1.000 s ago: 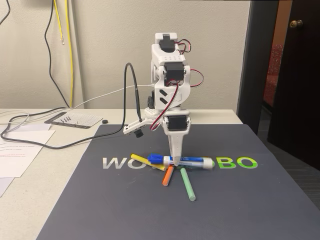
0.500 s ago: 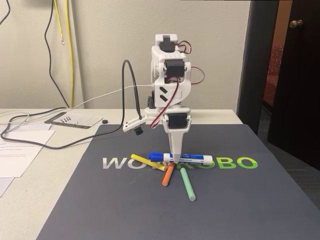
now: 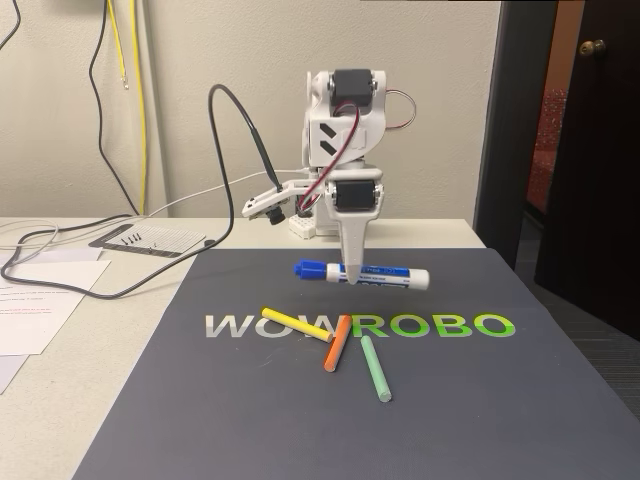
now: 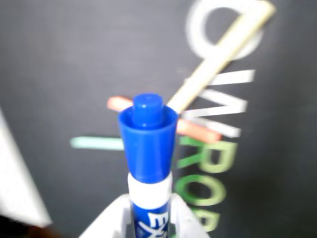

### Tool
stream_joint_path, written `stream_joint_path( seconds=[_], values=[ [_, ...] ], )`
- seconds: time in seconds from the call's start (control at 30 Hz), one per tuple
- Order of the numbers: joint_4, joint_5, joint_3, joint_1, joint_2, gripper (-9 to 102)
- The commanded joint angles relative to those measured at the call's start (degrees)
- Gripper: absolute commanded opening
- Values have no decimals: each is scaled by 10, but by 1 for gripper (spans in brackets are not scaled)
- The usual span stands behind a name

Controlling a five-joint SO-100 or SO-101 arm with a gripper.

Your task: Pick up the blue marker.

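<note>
A pale tabletop carries a dark mat lettered WOWROBO. Over it the white arm's hand is clenched on the blue marker, level above the mat, cap toward nine o'clock. It looks light, stiff and slick; gripped left of middle, it may tip. Yellow stick, orange stick and green stick lie below.

Fixed view: even, soft indoor light, sharp, faint shadows on mat. Wrist view: mat blurred, marker cap near focus.
</note>
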Motion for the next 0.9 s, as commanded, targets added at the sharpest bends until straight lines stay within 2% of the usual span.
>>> stream_joint_path(
  seconds=[0.0, 0.87],
  values=[
    [99, 15, 18, -10, 108, 0],
    [97, 36, 563, -8, 700, 0]
  ],
)
